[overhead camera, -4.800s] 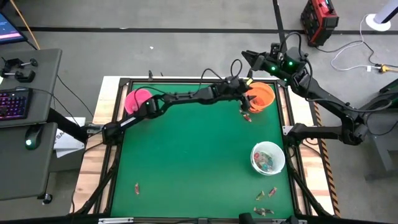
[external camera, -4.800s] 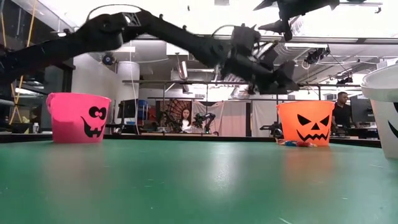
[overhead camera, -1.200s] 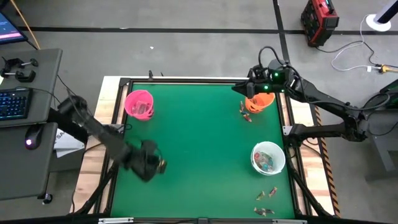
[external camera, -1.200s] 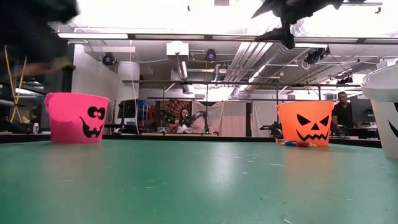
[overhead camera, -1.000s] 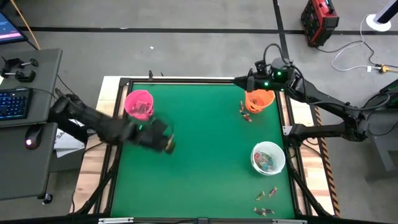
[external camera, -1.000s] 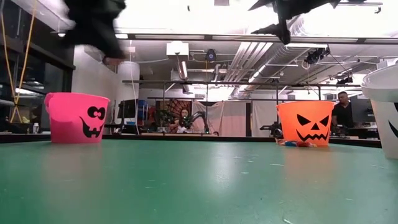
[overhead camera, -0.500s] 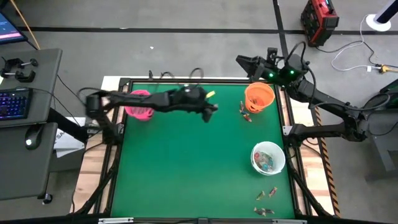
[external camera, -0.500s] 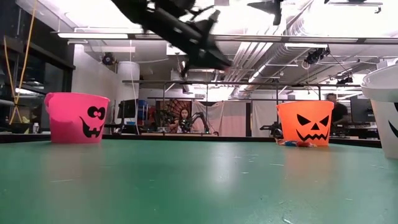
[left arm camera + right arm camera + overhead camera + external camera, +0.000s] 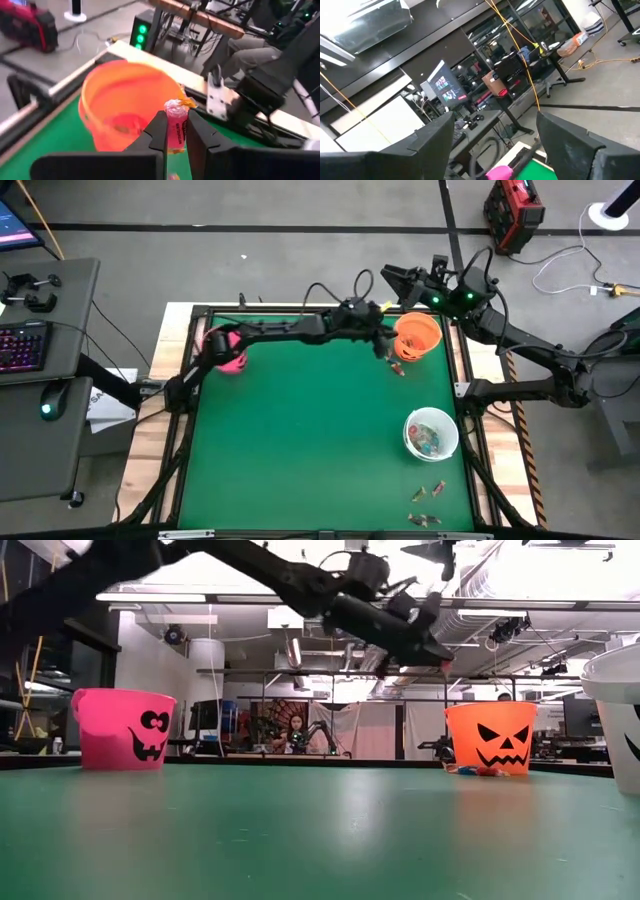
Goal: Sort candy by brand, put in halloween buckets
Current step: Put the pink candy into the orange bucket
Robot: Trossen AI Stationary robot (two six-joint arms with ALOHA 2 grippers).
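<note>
Left gripper (image 9: 174, 131), at the end of its long dark arm stretched across the far side of the table, pinches a pink-wrapped candy (image 9: 176, 120) between its two dark fingers, right beside the rim of the orange bucket (image 9: 418, 333). In the left wrist view the crinkled wrapper stands upright between the fingers, with the bucket's open mouth just behind it.

Green felt-like table (image 9: 300, 440) is the widest surface, framed in dark rails on a pale wooden base. Three small round plastic pails stand on it: the orange bucket at the far right corner with a black jack-o'-lantern face, the pink bucket (image 9: 226, 348) at the far left, partly covered by the left arm, and the white bucket (image 9: 431, 432) on the right side, holding mixed wrapped sweets.

Right gripper (image 9: 392, 277) hangs raised beyond the table's far edge, near the orange bucket, its fingers spread wide and empty.

Loose candies (image 9: 396, 365) lie on the table just beside the orange bucket. A small cluster (image 9: 428, 505) lies near the front right corner, below the white bucket.
</note>
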